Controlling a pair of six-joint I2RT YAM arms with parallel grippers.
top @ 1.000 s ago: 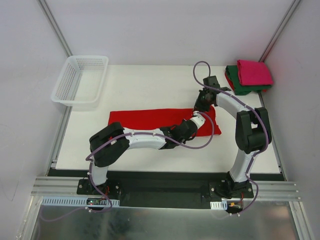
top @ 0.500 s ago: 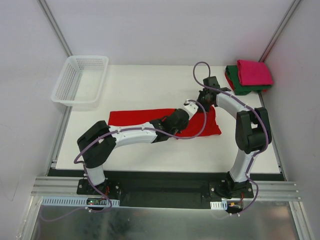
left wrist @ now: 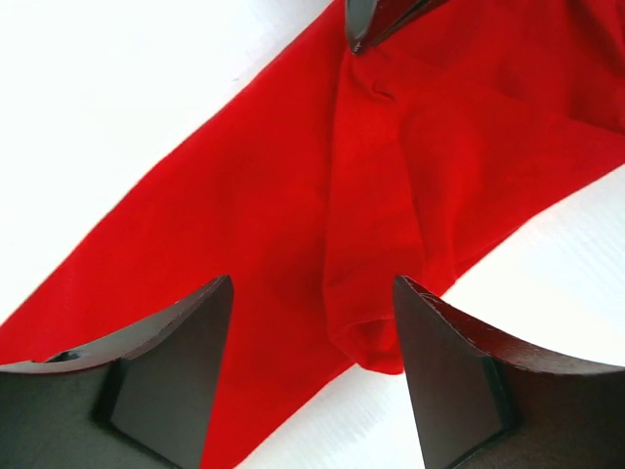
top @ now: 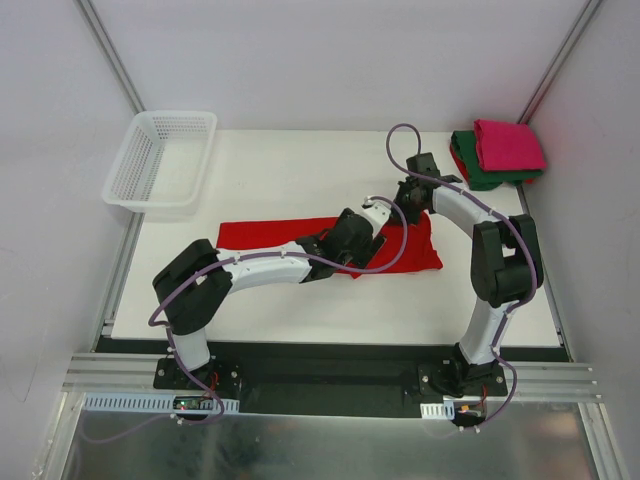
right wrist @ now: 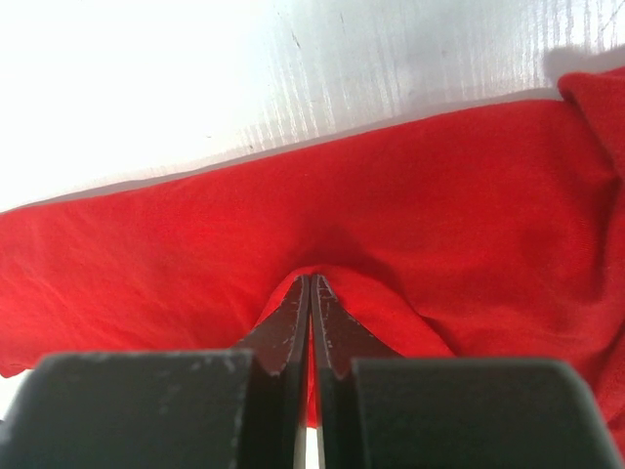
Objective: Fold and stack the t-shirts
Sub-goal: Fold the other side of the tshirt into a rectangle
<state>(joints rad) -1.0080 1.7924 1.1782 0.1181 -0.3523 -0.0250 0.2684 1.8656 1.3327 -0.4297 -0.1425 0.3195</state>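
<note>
The red t-shirt [top: 255, 234] lies across the middle of the white counter [top: 300, 165] as a long, flat band of soft matte cloth, and both arms are on its right half. Right gripper [right wrist: 311, 283]: the two dark, scuffed fingers are pressed together on a pinch of the red cloth, and the fabric tents up around the tips in a small peak with shallow creases fanning out. Left gripper [left wrist: 311, 293]: the blunt black wedge-shaped fingers stand well apart just above the shirt with nothing between them, and a rounded folded edge of cloth runs below the gap. Back right corner: the magenta-pink t-shirt [top: 508, 143], a neat folded rectangle, sits on top of the dark green t-shirt [top: 475, 172], also folded. Far left: the white plastic mesh basket [top: 130, 165] hangs partly off the counter's edge.
</note>
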